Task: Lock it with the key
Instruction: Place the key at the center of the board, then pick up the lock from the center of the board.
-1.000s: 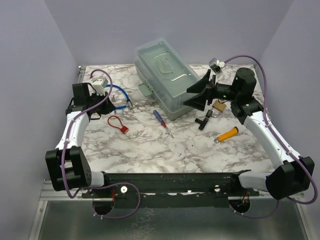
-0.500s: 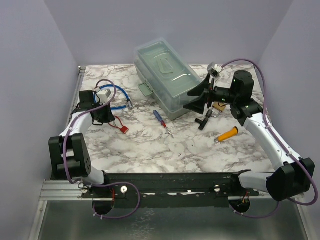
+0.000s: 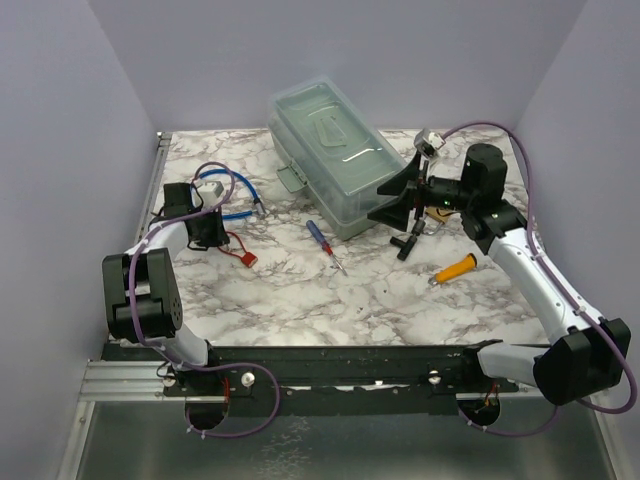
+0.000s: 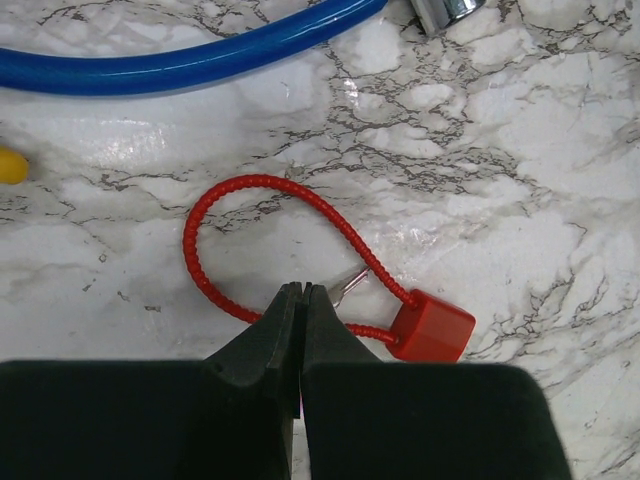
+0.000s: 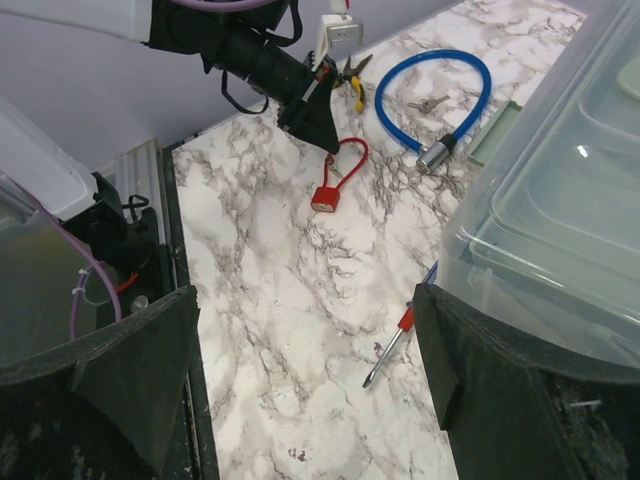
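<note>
My left gripper (image 4: pixel 301 292) is shut, its tips down on the table inside the loop of a red cable lock (image 4: pixel 430 330). A thin silver key blade (image 4: pixel 350 285) pokes out beside the right fingertip; I cannot tell whether it is pinched. In the top view that gripper (image 3: pixel 212 236) sits at the left by the red cable lock (image 3: pixel 240 250). My right gripper (image 3: pixel 395 196) hangs open and empty beside the clear box (image 3: pixel 335 150); its wrist view looks across the table (image 5: pixel 320 380). The brass lock is almost hidden under the right wrist, only a sliver (image 3: pixel 432 214) showing.
A red-and-blue screwdriver (image 3: pixel 325 243) lies mid-table, also seen near the right finger (image 5: pixel 400 335). An orange-handled tool (image 3: pixel 457 268) and a black part (image 3: pixel 407 243) lie at the right. A blue cable lock (image 3: pixel 235 190) with small keys (image 5: pixel 425 102) lies at the back left.
The left arm has folded back and come down, bringing its shut gripper onto the red cable lock. The right gripper has drifted slightly down, covering the brass lock.
</note>
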`<state>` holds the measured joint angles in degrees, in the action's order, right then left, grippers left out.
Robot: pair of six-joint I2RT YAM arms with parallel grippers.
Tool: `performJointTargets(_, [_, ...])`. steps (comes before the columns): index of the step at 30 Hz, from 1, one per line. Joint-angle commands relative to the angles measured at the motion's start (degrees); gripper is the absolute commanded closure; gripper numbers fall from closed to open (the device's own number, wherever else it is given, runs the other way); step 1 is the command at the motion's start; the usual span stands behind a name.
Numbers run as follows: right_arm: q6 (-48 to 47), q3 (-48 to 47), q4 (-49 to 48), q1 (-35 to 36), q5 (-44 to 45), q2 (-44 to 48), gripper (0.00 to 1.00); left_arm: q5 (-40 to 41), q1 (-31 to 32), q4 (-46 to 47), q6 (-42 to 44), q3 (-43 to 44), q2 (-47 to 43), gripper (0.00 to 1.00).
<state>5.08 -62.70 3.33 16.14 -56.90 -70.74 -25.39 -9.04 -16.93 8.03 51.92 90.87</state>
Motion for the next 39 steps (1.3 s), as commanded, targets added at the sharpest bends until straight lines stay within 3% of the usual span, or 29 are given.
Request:
performJointTargets(1, [0.3,1.3,2.6,-1.5,3.8,0.9,0.06,1.6,-0.1,1.5,1.3,1.4,1.2,0.90])
performJointTargets(7, [4.8,0.5,5.1,-8.8,1.8,-1.5,0.07,1.6,0.0,0.2,1.0,3.1,-0.4,0.56])
performJointTargets(10, [5.4,0.5,6.0,-12.3,1.6,-1.5,0.07,1.3,-0.1,-0.9,1.4,4.0,-1.5,0.33])
performJointTargets(16, [4.0,0.1,12.4,-24.7,2.6,-4.3,0.10,-1.2,0.0,-1.2,0.5,7.6,-6.0,0.07])
performJointTargets(20, [-6.1,-1.5,18.7,-25.3,17.4,-9.1,0.14,-2.7,0.0,-0.8,-2.6,12.6,-7.0,0.03])
performJointTargets(23, [-7.5,-1.2,18.1,-25.3,26.1,-12.2,0.17,-3.7,0.1,-0.5,-5.2,15.4,-7.4,0.01])
performJointTargets(27, [0.4,-3.5,16.3,-25.3,37.9,-17.3,0.18,-4.6,1.1,0.0,-6.8,16.5,-8.7,0.01])
performJointTargets(32, [11.1,-10.3,21.8,-25.2,47.6,-25.7,0.19,-4.4,2.7,1.2,-6.6,15.1,-11.0,0.01])
performJointTargets(39, [19.2,-15.5,24.4,-22.2,53.3,-33.4,0.05,-4.5,3.7,2.3,-7.1,14.6,-11.9,0.01])
